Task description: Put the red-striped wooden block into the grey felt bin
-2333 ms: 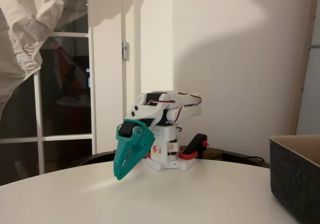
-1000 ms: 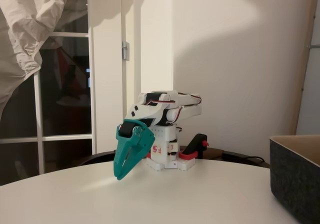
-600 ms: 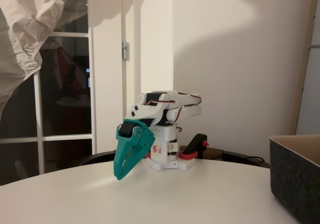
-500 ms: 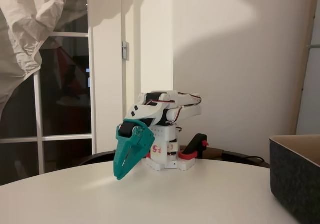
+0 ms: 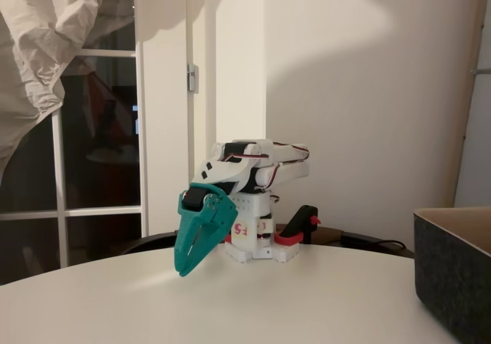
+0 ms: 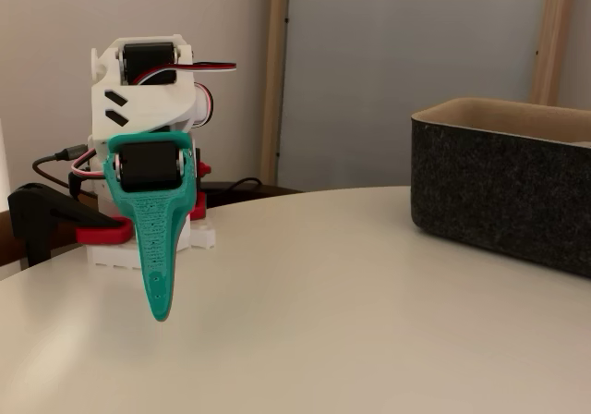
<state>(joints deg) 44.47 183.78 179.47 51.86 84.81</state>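
The white arm is folded low over its base, and its teal gripper (image 5: 182,269) (image 6: 161,310) points down at the white table, just above the surface. The jaws lie together with nothing between them. The grey felt bin (image 5: 454,273) (image 6: 503,192) stands on the table at the right in both fixed views, well away from the gripper; its tan lining shows at the rim. The red-striped wooden block is out of view.
A round white table (image 5: 253,302) carries the arm's base, held by a black and red clamp (image 5: 301,227) (image 6: 55,225). A wall stands close behind, with a window and a pale curtain (image 5: 46,44) at the left. A cable (image 5: 380,244) runs along the table's far edge.
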